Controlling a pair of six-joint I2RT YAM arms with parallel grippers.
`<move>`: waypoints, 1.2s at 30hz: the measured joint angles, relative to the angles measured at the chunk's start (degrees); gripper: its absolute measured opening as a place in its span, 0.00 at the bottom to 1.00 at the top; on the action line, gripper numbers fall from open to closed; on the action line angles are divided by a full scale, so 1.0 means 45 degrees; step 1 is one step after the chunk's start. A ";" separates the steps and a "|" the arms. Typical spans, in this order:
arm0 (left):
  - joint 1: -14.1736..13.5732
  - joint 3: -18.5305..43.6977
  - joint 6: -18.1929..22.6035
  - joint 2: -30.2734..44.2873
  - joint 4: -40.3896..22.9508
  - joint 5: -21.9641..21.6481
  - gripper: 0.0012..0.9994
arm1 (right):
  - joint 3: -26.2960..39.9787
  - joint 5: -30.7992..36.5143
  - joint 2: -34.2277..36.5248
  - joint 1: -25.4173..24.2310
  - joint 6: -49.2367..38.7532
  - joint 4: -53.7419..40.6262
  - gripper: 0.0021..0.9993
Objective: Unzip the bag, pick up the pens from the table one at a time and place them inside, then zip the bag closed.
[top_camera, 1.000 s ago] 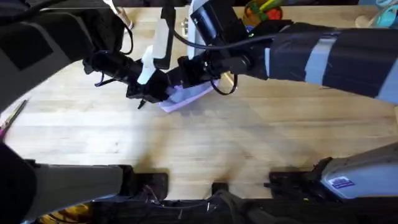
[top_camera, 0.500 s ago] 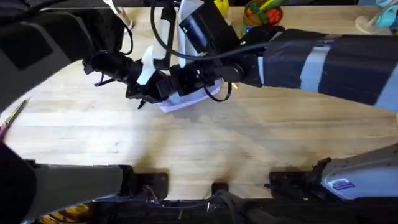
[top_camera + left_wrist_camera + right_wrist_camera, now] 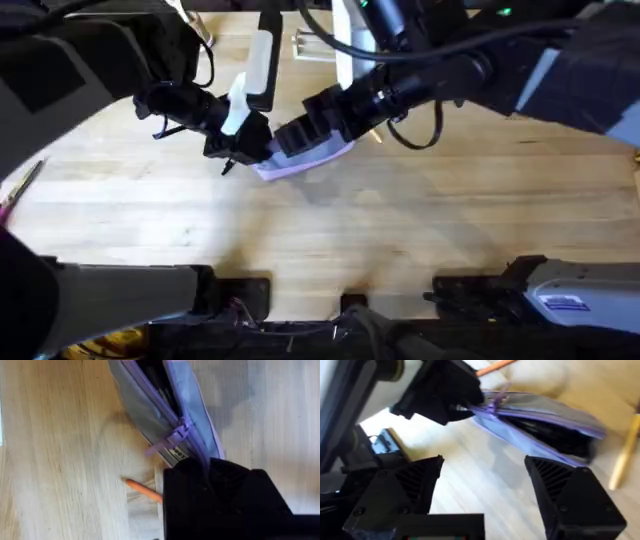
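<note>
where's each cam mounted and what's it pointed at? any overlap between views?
Overhead: fixed above the arm bases, looking down and forward at the light wooden plank table; both arms meet at the soft lavender fabric pouch.
Left wrist: on the left arm, looking down at the unzipped pouch and a thin orange pen; the left gripper clamps the pouch's end.
Right wrist: on the right arm, facing the pouch; the right gripper is open, the left gripper beyond.
Shared: pouch in all views; the orange pen in both wrist views.
</note>
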 joint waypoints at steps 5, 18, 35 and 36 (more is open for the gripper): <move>0.0000 0.0000 0.0000 0.0000 0.0005 0.0005 0.04 | 0.0000 0.0623 -0.0571 -0.0708 -0.1203 -0.0356 1.00; -0.0073 0.0000 -0.0039 0.0000 0.0088 0.0452 0.99 | 0.0005 0.1007 -0.0471 -0.0806 -0.9196 0.0244 1.00; 0.2513 0.0000 -0.0049 -0.1466 -0.1234 0.0575 0.99 | 0.0005 0.1058 -0.0385 -0.0893 -1.4389 0.0505 0.03; 0.2652 0.0000 -0.0049 -0.1621 -0.1247 0.0601 0.99 | 0.0005 0.1056 -0.0332 -0.0935 -1.4578 0.0516 0.03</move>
